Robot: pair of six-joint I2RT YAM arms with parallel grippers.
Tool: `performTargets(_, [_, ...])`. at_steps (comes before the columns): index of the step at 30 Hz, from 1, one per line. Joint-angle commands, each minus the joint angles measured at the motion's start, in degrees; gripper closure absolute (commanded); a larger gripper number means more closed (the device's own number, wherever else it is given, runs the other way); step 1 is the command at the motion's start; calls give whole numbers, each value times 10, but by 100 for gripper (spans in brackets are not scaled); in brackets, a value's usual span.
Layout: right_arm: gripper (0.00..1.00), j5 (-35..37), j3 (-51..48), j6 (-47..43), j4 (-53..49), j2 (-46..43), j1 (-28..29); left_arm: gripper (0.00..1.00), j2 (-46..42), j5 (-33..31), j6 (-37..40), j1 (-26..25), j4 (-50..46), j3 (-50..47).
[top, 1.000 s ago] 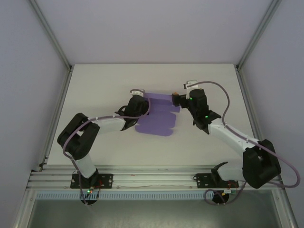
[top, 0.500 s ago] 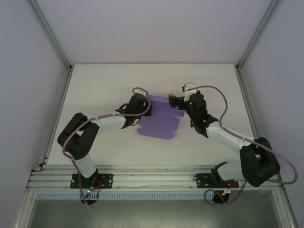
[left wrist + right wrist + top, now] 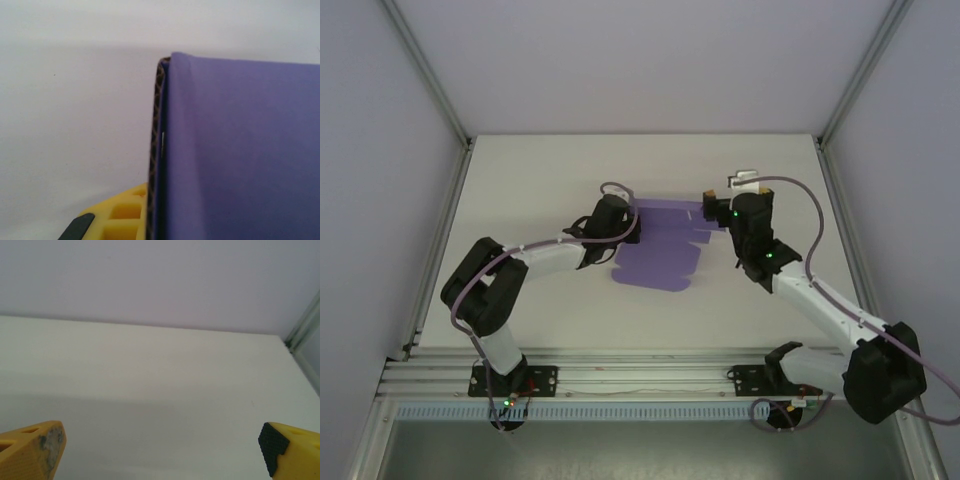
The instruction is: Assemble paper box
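The paper box (image 3: pixel 658 255) is lying as a die-cut sheet, mostly flat and not yet formed, at the centre of the table (image 3: pixel 540 180). The left gripper (image 3: pixel 632 230) is pinching the sheet's far left edge, jaws closed down on the card. In the left wrist view, the violet panel (image 3: pixel 240 150) is standing against the yellow finger (image 3: pixel 125 212). The right gripper (image 3: pixel 713 212) is hovering just beside the far right corner, jaws spread wide, with nothing between the fingertips (image 3: pixel 35 450).

Judged step: raising a side panel along its crease.

Recommended practice:
- The left arm is acting as the anchor, so hold that pinch firm.
- Bring the right jaws over a flap edge before closing.
- Fold slowly along the scored line to avoid buckling the thin card.
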Motion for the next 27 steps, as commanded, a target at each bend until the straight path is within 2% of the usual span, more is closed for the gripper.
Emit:
performTargets(1, [0, -102, 1, -23, -61, 3, 3, 100, -7, 11, 6, 5, 5, 22])
performTargets(9, [0, -107, 9, -42, -51, 40, 7, 100, 1, 20, 1, 5, -5, 38])
performTargets(13, [0, -127, 6, -56, -44, 55, 27, 100, 11, 38, -7, 4, -15, 53])
performTargets(17, [0, -84, 7, -71, -28, 68, 50, 100, 26, 40, -12, 4, -45, 73])
performTargets(25, [0, 31, -4, -57, 0, 57, 50, 100, 26, 38, -23, 5, -43, 65])
performTargets(27, [0, 31, -6, -57, -7, 53, 50, 100, 27, 38, -23, 5, -43, 66])
